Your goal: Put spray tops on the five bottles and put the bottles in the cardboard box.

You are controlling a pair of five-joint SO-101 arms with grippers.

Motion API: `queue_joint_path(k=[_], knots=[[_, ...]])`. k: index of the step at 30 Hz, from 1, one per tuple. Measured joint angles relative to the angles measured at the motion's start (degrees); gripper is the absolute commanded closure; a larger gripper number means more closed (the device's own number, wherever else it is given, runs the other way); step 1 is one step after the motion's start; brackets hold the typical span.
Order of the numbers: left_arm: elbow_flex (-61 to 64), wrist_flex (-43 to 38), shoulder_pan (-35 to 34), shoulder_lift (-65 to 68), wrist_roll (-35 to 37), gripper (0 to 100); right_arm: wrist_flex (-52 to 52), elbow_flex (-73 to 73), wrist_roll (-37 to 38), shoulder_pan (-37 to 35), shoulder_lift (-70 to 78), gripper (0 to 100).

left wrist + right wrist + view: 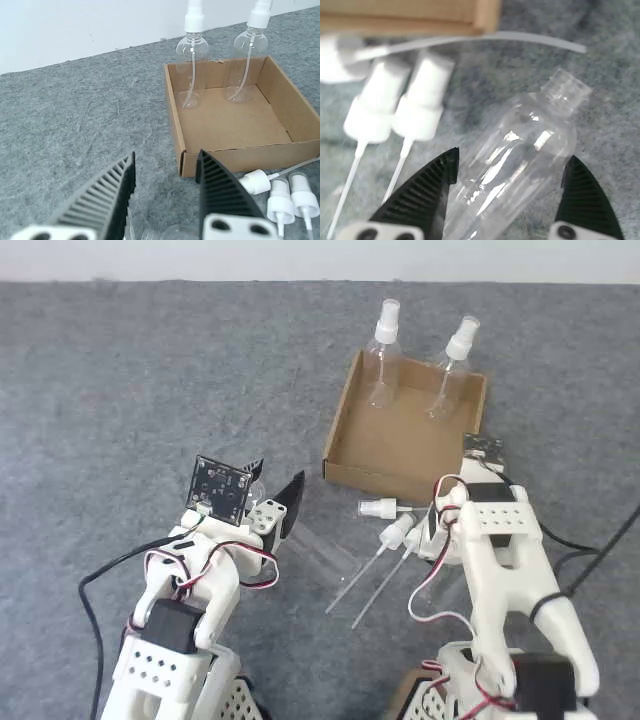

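1. Left gripper (166,155): fingers apart, holding a clear bottle. It hangs well above the mat, short of the box's near left corner.
2. An uncapped bottle (167,233) lies on the mat under and in front of that gripper, with its neck bare.
3. Cardboard box (380,483): two capped bottles stand upright inside against the far wall, the left one (384,365) and the right one (450,375). Each has its spray top on and the tube down inside. That makes two of five done, by my count.
4. Three loose spray tops (397,530) lie on the mat just outside the box's near wall. Their tubes trail toward the arms. None is fitted yet.
5. Right gripper (514,156): fingers wide apart, straddling a second bare bottle (520,165) without touching it. This bottle lies on its side on the mat, near the loose tops, with its threaded neck open.
6. Left to do, as I judge it: cap three bottles, then box them. I can confirm all three of the uncapped ones.
7. Surface: grey felt mat (150,390) across the whole work area. A plain white wall (75,30) stands behind the far edge.
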Motion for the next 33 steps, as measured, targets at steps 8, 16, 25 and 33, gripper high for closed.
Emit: queue_joint_path(k=[8,16,25,33], knots=[[0.0,0.0,0.0,0.0,0.0,82,-0.53,0.0,4.4,11.87,0.44,82.4],[0.0,1.14,0.62,0.0,0.0,82,-1.58,-2.81,22.68,29.63,0.53,83.6],[-7.03,6.42,9.32,10.81,-4.57,82,-1.58,-6.24,47.47,39.82,0.53,83.9],[-22.33,6.51,20.92,42.2,-5.89,82,-1.58,-6.24,66.99,45.63,0.53,83.6]])
